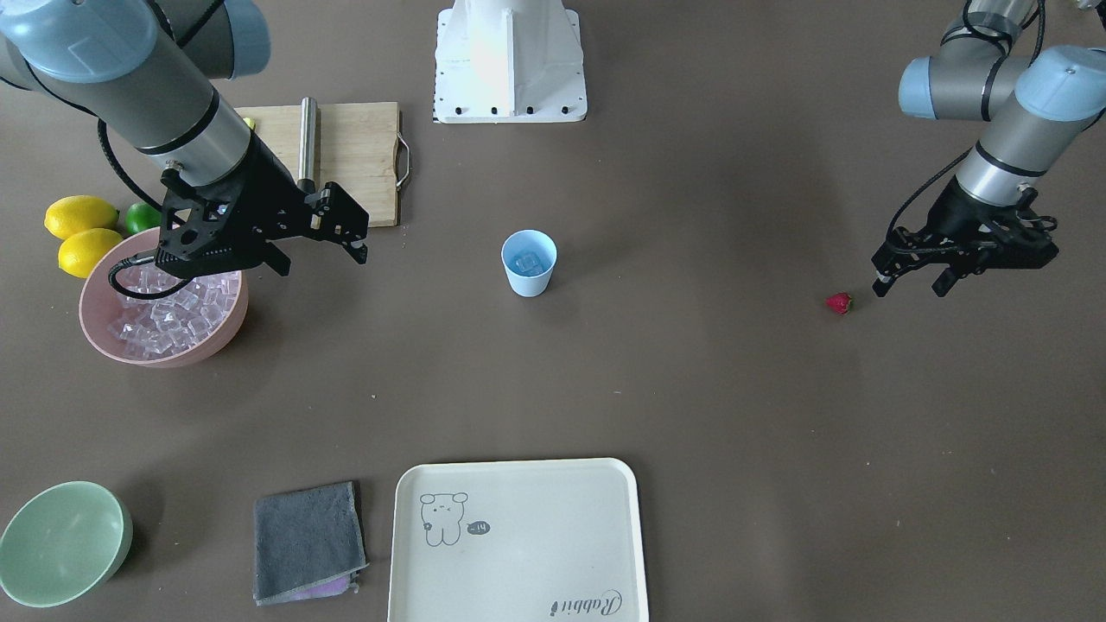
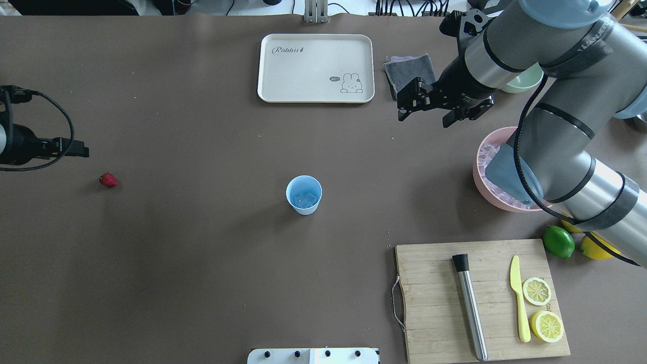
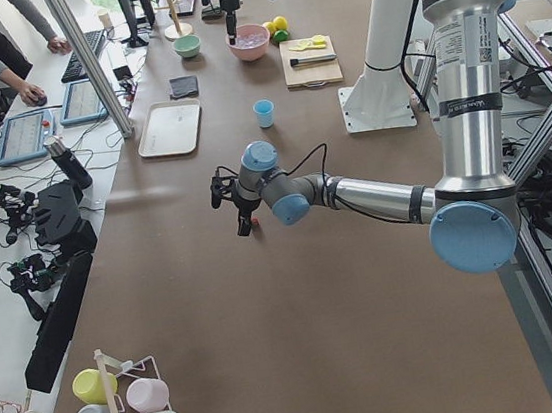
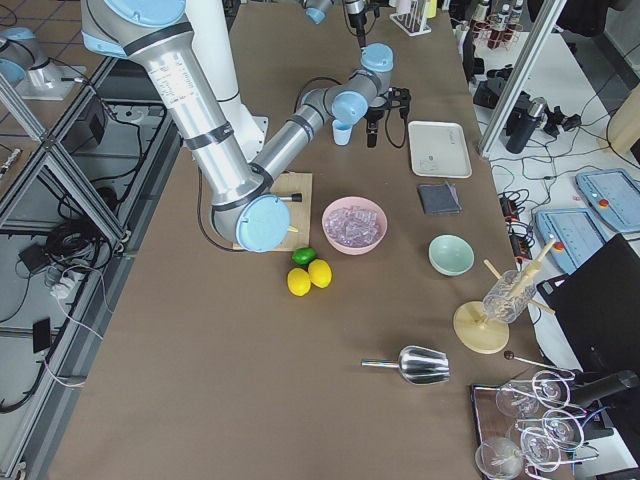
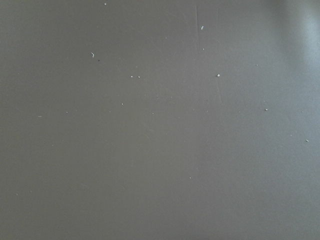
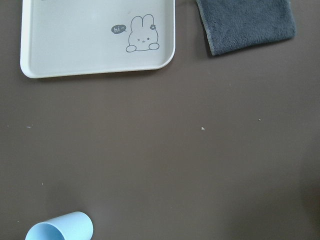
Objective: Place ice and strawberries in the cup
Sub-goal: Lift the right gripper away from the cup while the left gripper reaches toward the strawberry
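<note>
The light blue cup (image 1: 529, 278) stands upright mid-table with a few ice cubes (image 1: 529, 261) inside; it also shows in the overhead view (image 2: 304, 194) and at the bottom left of the right wrist view (image 6: 60, 229). More ice (image 1: 164, 318) fills the pink bowl (image 1: 226, 333). The red strawberry (image 1: 838, 302) lies on the table (image 2: 107, 180). My left gripper (image 1: 912, 285) is open and empty, just beside the strawberry and above the table. My right gripper (image 1: 320, 257) is open and empty, raised between the pink bowl and the cup (image 2: 424, 117).
A cream tray (image 1: 518, 540), a grey cloth (image 1: 307, 540) and a pale green bowl (image 1: 60, 542) lie on the operators' side. A cutting board (image 2: 480, 298) holds a metal muddler, a yellow knife and lemon halves. Two lemons (image 1: 82, 233) and a lime (image 2: 558, 241) sit by the pink bowl.
</note>
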`<state>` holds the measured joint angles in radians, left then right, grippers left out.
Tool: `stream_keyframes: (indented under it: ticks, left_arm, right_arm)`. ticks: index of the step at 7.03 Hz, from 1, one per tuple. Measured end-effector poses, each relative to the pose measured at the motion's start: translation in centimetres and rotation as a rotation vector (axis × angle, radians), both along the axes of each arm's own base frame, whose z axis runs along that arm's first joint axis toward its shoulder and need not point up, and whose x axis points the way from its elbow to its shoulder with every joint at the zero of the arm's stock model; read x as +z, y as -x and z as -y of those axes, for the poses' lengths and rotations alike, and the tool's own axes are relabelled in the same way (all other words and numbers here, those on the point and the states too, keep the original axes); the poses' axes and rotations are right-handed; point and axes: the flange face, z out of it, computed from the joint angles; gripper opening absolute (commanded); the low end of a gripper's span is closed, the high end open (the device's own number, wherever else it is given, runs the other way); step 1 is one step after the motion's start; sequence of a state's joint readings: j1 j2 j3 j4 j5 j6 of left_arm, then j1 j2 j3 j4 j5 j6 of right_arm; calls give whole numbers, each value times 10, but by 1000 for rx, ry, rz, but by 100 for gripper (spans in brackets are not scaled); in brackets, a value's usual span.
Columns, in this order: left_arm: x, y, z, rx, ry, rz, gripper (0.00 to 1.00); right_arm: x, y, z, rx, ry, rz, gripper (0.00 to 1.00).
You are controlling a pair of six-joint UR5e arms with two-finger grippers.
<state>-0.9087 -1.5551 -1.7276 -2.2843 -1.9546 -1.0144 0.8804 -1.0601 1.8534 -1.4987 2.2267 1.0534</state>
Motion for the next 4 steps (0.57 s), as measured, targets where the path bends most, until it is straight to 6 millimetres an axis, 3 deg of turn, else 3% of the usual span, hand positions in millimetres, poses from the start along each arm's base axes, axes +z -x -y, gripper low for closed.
stream_keyframes:
  ticks: [2, 4]
  left_arm:
    - [-10, -53, -14, -15, 4, 1, 97]
    - [-6, -71, -16, -13, 12, 12, 97]
  right_arm:
    - [2, -3, 2, 3, 0, -2, 100]
    - [3, -4, 2, 6, 1, -3, 100]
